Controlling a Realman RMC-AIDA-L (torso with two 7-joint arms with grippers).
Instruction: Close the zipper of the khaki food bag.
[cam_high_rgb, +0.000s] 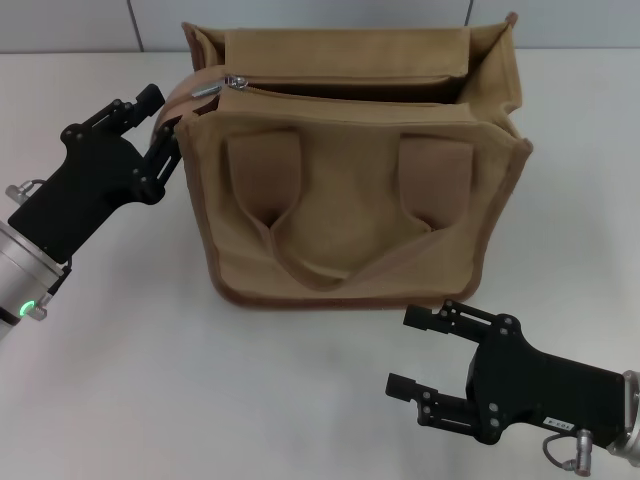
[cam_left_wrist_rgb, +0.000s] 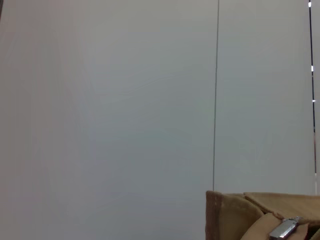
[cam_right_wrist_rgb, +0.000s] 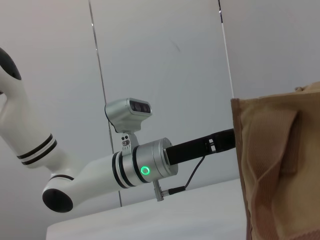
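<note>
The silver slider (cam_high_rgb: 208, 87) of the zipper (cam_high_rgb: 330, 88) sits at the bag's left end, up at the top panel. That is the side where the left gripper (cam_high_rgb: 166, 135) is: its black fingers lie against the upper left corner of the khaki food bag (cam_high_rgb: 350, 180), just below and beside the slider. The right gripper (cam_high_rgb: 425, 350) lies low on the white table (cam_high_rgb: 120, 400) in front of the bag's lower right corner, well apart from the slider, so the left arm is plainly the nearer one.

The zipper's long axis runs across the head view, from the slider at the left end to the far right end of the top panel. The track gapes dark along nearly that whole length, so I judge that closing it means drawing the slider rightward, away from the left gripper's side.

The left gripper's fingers are parted at the bag's corner. The right gripper's two fingers stand spread wide and hold nothing.

The bag stands upright near the middle of the table, a boxy tan canvas tote with darker brown piping, two brown patches and a drooping strap (cam_high_rgb: 330, 265) on its front (the left wrist view catches the slider's pull tab (cam_left_wrist_rgb: 285, 229), flat and metallic).
</note>
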